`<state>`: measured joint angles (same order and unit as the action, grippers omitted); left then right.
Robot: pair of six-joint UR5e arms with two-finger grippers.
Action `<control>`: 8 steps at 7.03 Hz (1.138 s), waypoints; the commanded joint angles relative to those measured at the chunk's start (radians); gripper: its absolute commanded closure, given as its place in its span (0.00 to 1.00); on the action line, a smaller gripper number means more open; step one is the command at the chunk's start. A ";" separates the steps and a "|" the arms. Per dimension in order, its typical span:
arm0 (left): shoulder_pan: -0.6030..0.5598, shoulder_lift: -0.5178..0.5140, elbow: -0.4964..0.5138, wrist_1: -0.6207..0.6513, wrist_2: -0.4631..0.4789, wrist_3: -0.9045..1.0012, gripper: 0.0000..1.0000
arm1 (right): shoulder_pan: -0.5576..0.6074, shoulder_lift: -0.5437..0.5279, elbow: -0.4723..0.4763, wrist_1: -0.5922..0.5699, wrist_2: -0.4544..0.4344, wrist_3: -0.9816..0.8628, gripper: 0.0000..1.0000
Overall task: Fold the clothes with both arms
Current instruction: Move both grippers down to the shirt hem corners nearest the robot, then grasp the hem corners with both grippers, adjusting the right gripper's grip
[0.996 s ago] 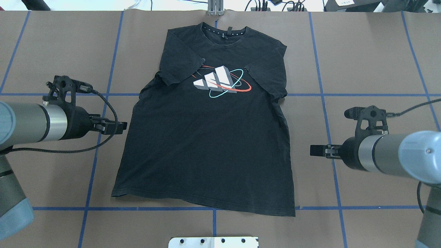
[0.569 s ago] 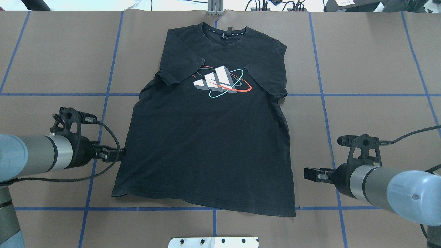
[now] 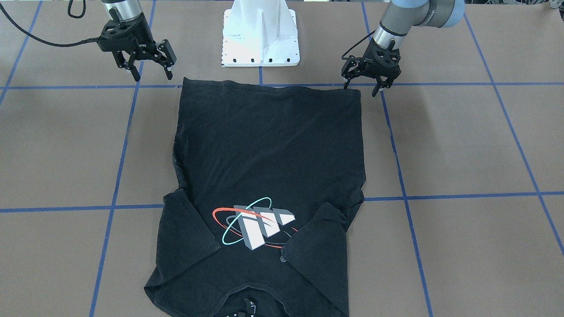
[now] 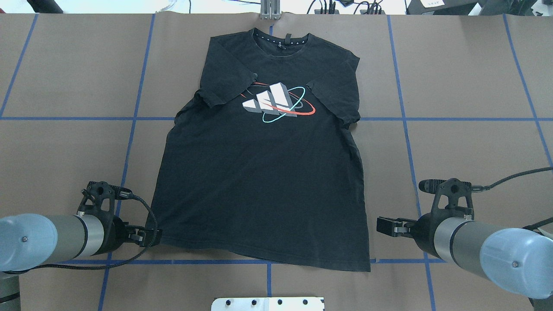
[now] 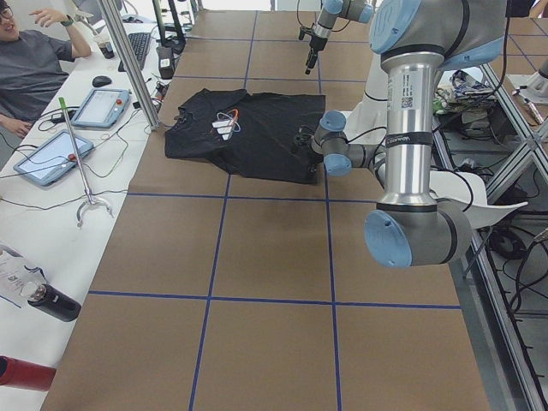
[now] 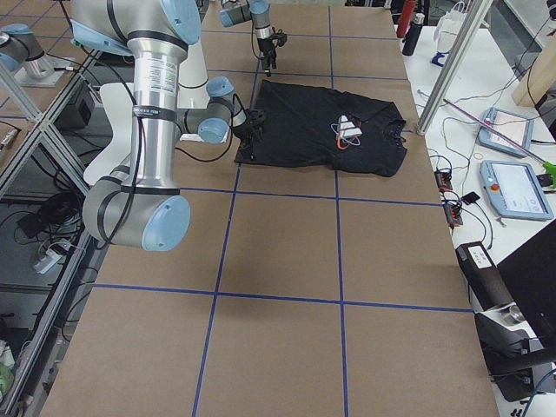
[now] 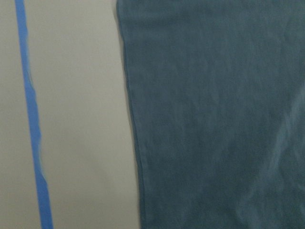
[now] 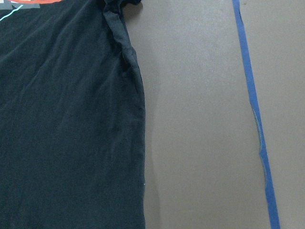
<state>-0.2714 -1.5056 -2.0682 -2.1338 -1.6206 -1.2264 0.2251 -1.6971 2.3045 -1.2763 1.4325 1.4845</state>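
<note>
Hovering low at the shirt's near hem, the left pincer (image 4: pixel 153 236) has its jaws spread wide with nothing between them. The black T-shirt (image 4: pixel 263 185) lies just inboard of it, hem corner right at its tips; whether they touch the cloth, I cannot tell. Across the way, the right pincer (image 4: pixel 382 226) is released too, jaws apart. The other hem corner sits just beside it, with a sliver of brown counter (image 4: pixel 466 77) showing between. The shirt is spread flat, print up, collar at the end farthest from both pincers, both short sleeves folded in over the chest. A blue tape line (image 4: pixel 406 134) crosses beneath each arm just behind its pincer. The wrist views show only fabric edge, counter and tape.
</note>
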 commanded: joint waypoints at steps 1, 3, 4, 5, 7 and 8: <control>0.044 -0.002 0.011 -0.002 0.019 -0.126 0.31 | -0.001 0.001 0.001 0.000 -0.010 -0.001 0.00; 0.043 -0.004 0.010 -0.006 0.011 -0.156 0.44 | -0.001 0.001 0.000 0.000 -0.014 -0.001 0.00; 0.041 -0.001 0.010 -0.015 0.010 -0.154 0.45 | -0.001 0.001 0.000 0.000 -0.014 -0.001 0.00; 0.040 0.008 0.016 -0.037 0.007 -0.153 0.45 | -0.001 0.001 0.000 0.000 -0.017 -0.001 0.00; 0.038 0.008 0.022 -0.038 0.007 -0.153 0.45 | -0.001 0.001 -0.001 0.000 -0.017 -0.001 0.00; 0.038 0.008 0.028 -0.038 0.007 -0.151 0.45 | -0.001 0.001 -0.002 0.000 -0.017 -0.001 0.00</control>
<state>-0.2327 -1.4977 -2.0461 -2.1710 -1.6136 -1.3784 0.2240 -1.6966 2.3033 -1.2763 1.4160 1.4833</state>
